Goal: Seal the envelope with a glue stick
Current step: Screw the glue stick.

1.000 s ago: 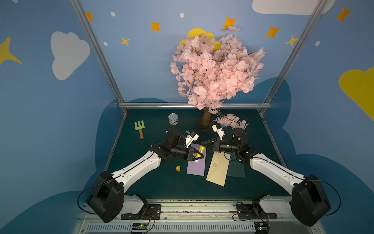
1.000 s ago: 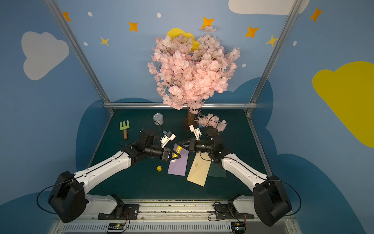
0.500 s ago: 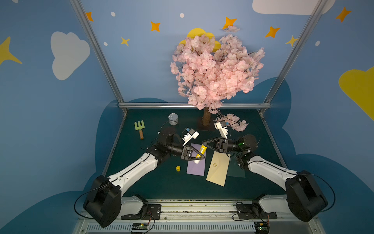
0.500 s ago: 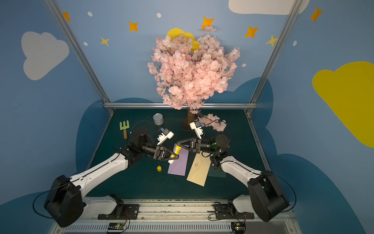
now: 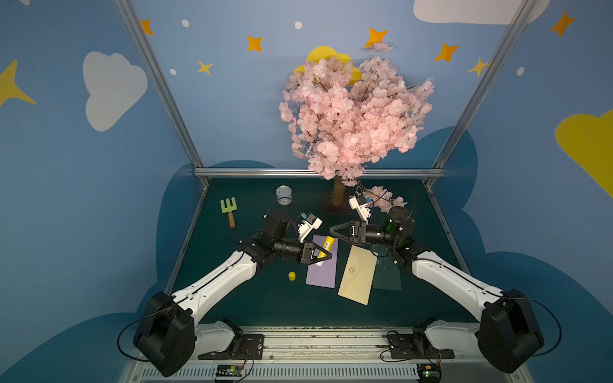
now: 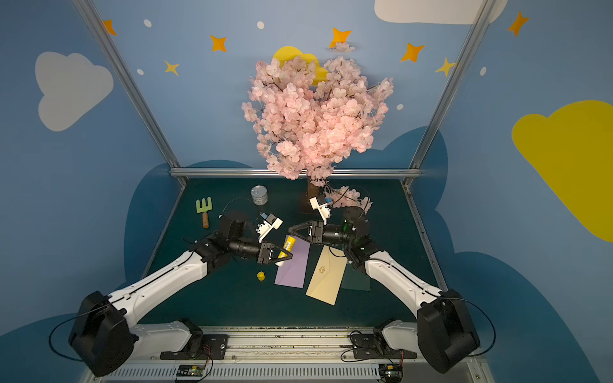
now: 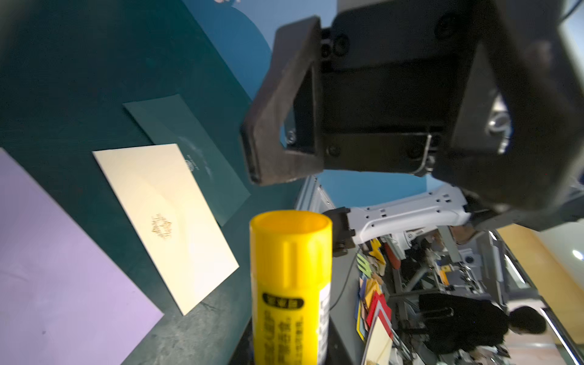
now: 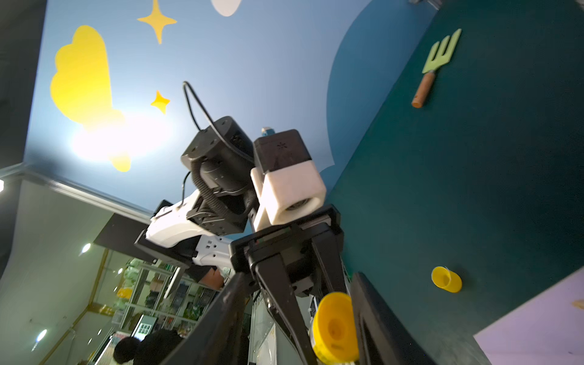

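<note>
A bright yellow glue stick (image 5: 327, 246) is clamped around its lower half by the left gripper (image 5: 321, 258). It is held tilted above the far end of a purple envelope (image 5: 320, 277) lying on the dark green table (image 5: 265, 308). Its round yellow cap (image 5: 292, 276) is off and lies on the table near the purple envelope. A cream envelope (image 5: 357, 280) is laid just beside the purple one. The right gripper (image 5: 332, 229) is placed near the base end, apart from it.

In both top views the stick is shown small, with only a patch of label visible. In the left wrist view, black print can be made out on the label of the glue stick (image 7: 290, 284), below a smooth round rim. The right gripper's fingers (image 7: 278, 126) are seen spread open beyond the rim, not touching it. In the right wrist view the hollow end of the glue stick (image 8: 335, 328) is seen head-on, framed between the right gripper's two dark fingers.
</note>
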You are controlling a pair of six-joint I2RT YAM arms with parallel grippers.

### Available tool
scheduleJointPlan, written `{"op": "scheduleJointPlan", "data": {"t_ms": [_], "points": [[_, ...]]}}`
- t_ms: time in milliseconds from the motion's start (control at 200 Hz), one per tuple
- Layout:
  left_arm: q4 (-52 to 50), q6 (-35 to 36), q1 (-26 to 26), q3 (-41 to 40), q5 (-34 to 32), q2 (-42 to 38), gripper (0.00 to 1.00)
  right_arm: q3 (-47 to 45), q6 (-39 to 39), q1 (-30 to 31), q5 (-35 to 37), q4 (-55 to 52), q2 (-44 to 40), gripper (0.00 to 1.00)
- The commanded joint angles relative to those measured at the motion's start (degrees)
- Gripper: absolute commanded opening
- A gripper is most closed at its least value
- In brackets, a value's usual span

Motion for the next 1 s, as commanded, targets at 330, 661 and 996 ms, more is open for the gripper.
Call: {"op": "scheduleJointPlan", "data": {"t_ms": [330, 661, 996], "points": [[-1.6, 2.7, -1.2, 0.8, -6.0, 1.8, 0.03, 3.4, -4.6, 2.5, 7.1, -11.8, 5.2, 0.47], [-1.2, 2.4, -1.8, 0.6, -5.6, 2.7, 0.03, 4.4, -3.8, 2.6, 7.5, -10.3, 5.6, 0.47], [-1.0, 2.2, -1.9, 0.7, -5.8, 2.8, 0.03, 3.7, -3.7, 2.9, 6.4, -9.9, 5.7, 0.31]]}}
